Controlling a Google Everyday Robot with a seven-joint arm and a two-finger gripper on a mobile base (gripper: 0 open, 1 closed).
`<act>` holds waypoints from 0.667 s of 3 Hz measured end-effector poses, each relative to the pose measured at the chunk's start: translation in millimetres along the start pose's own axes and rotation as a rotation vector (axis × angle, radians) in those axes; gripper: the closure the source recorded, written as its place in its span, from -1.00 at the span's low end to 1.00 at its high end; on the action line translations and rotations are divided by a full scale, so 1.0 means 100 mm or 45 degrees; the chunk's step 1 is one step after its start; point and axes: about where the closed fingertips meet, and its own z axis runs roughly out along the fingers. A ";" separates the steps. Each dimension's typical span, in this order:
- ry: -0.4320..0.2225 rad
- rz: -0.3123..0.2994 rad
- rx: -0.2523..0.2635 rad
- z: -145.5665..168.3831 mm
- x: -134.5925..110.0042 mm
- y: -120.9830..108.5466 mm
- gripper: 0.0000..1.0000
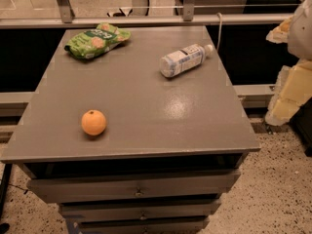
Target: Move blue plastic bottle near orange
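The blue plastic bottle (184,59) lies on its side at the back right of the grey table (146,96), its white cap pointing to the right and away from me. The orange (93,122) sits near the front left of the table, far from the bottle. My gripper (292,77) shows as pale yellow and white parts at the right edge of the view. It is off the table, to the right of the bottle, and holds nothing that I can see.
A green snack bag (96,39) lies at the back left corner of the table. Drawers (136,189) sit below the front edge. A rail and glass partition (146,19) run behind the table. The floor to the right is speckled.
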 end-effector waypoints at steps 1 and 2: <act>0.001 -0.010 0.011 0.00 -0.03 -0.05 -1.00; -0.036 -0.070 0.028 0.21 -0.24 -0.30 -1.00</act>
